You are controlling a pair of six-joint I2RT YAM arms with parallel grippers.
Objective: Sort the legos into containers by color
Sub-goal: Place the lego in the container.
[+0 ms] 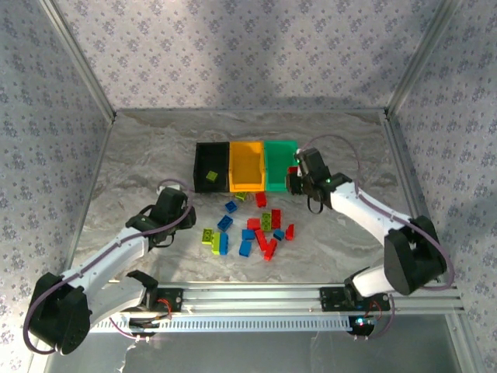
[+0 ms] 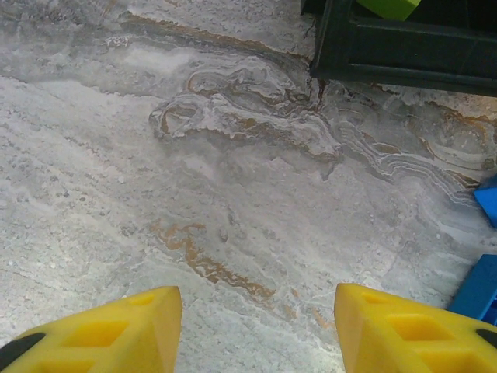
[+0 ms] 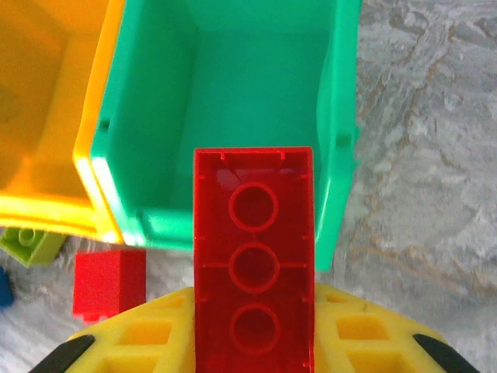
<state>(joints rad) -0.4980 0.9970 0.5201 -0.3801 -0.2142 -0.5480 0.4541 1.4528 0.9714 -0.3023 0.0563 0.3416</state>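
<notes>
Over the green bin's [image 3: 233, 93] near rim our right pincer [image 3: 256, 334] clamps a red brick [image 3: 254, 256], seemingly for release; our left pincer [image 2: 258, 326] stands open.

A grey, marble-patterned counter [image 1: 147, 155], veined with rusty brown streaks, sits inside an enclosure of pale wallpapered walls [image 1: 233, 47] printed with small flower sprigs. Silver metal posts [image 1: 78, 58] slant up from its two far corners, and a slotted aluminium rail [image 1: 256, 298] runs along the near edge.
</notes>
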